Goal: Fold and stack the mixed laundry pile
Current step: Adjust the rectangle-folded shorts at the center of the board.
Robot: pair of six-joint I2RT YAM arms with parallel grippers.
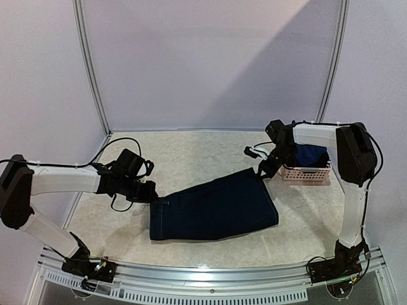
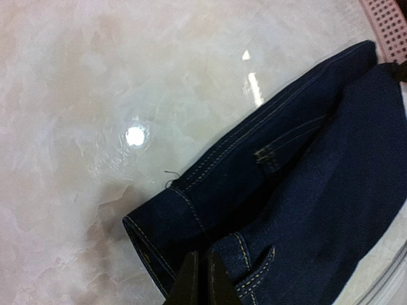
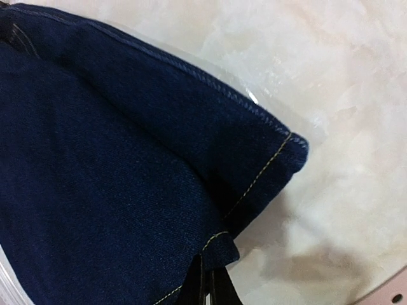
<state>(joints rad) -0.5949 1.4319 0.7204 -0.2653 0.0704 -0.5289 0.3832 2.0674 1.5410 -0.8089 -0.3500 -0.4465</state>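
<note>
A dark navy denim piece lies spread across the middle of the pale marbled table. At its left end my left gripper is shut on the waistband. In the left wrist view the black fingertips pinch the stitched denim beside a belt loop. My right gripper is shut on the far right corner of the cloth and holds it slightly raised. The right wrist view shows the jaws closed on the hem corner of the denim. Another navy garment sits in the basket; the rest of the pile is out of view.
A small pink perforated basket stands at the right, just behind my right gripper, and its corner shows in the left wrist view. A metal rail runs along the table's near edge. Pale walls close the back and sides.
</note>
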